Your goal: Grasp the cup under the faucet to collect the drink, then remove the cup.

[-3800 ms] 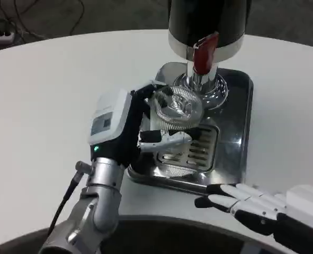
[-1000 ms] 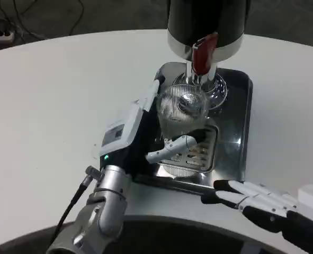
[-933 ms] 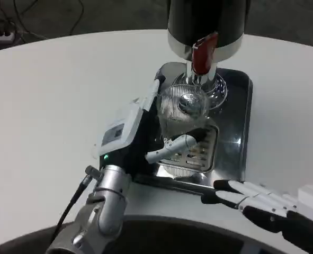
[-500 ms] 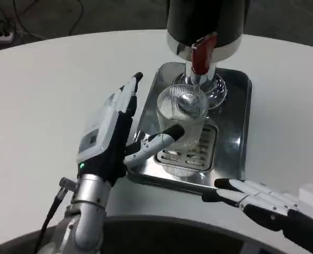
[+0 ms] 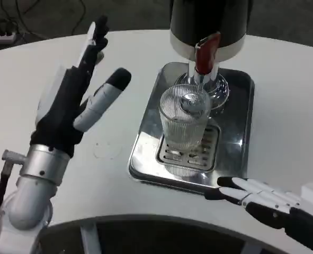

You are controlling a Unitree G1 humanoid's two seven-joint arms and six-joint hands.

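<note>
A clear ribbed cup (image 5: pixel 184 119) stands upright on the grate of the steel drip tray (image 5: pixel 235 153), right under the faucet with the red lever (image 5: pixel 205 53). My left hand (image 5: pixel 74 103) is raised to the left of the tray, fingers spread, well apart from the cup and holding nothing. My right hand (image 5: pixel 262 201) hovers above the table by the tray's front right corner, fingers stretched out and empty.
The black dispenser body (image 5: pixel 209 21) rises behind the cup at the tray's far end. White table (image 5: pixel 50 174) spreads to the left and right of the tray. A power strip (image 5: pixel 0 32) and cables lie on the floor at the far left.
My left hand has let go of the cup, opened, and drawn up and away to the left. The cup stays standing under the faucet. The right hand has hardly moved.
</note>
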